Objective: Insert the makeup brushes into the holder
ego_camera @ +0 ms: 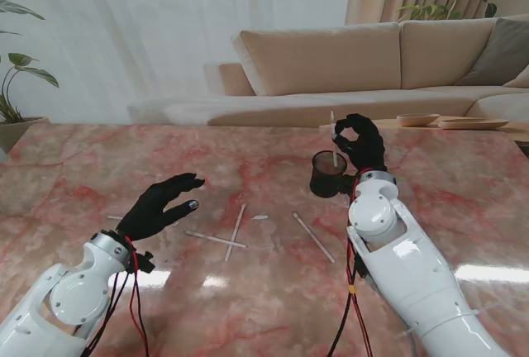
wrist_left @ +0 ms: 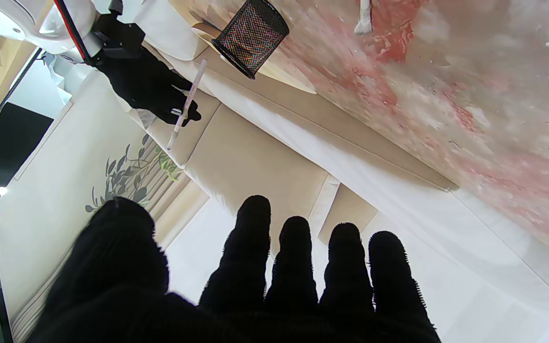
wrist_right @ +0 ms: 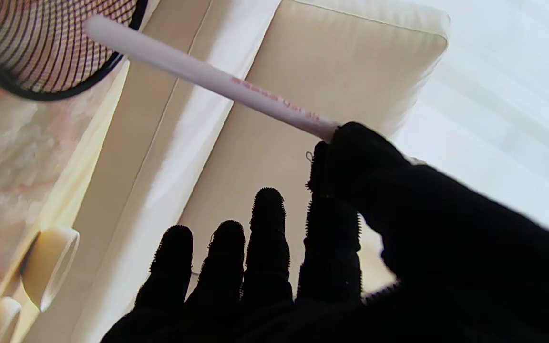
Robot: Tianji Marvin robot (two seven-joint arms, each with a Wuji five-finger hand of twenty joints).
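Note:
A black mesh holder [ego_camera: 328, 174] [wrist_left: 251, 36] [wrist_right: 45, 47] stands on the marble table, right of centre. My right hand [ego_camera: 359, 144] [wrist_left: 148, 85] [wrist_right: 350, 247] hovers just over it, pinching a white makeup brush [ego_camera: 333, 138] [wrist_left: 186, 102] [wrist_right: 208, 74] between thumb and index finger. The brush is upright with its lower end at the holder's mouth. My left hand [ego_camera: 161, 205] [wrist_left: 255, 276] hangs open over the table's left part, holding nothing. Three more white brushes [ego_camera: 235, 230] [ego_camera: 215, 240] [ego_camera: 313, 236] lie flat between the hands.
A beige sofa [ego_camera: 364, 64] runs behind the table's far edge. Two shallow wooden dishes [ego_camera: 418, 119] [ego_camera: 473, 124] sit at the far right. A small white piece [ego_camera: 259, 217] lies near the brushes. A potted plant [ego_camera: 12, 84] stands at the far left.

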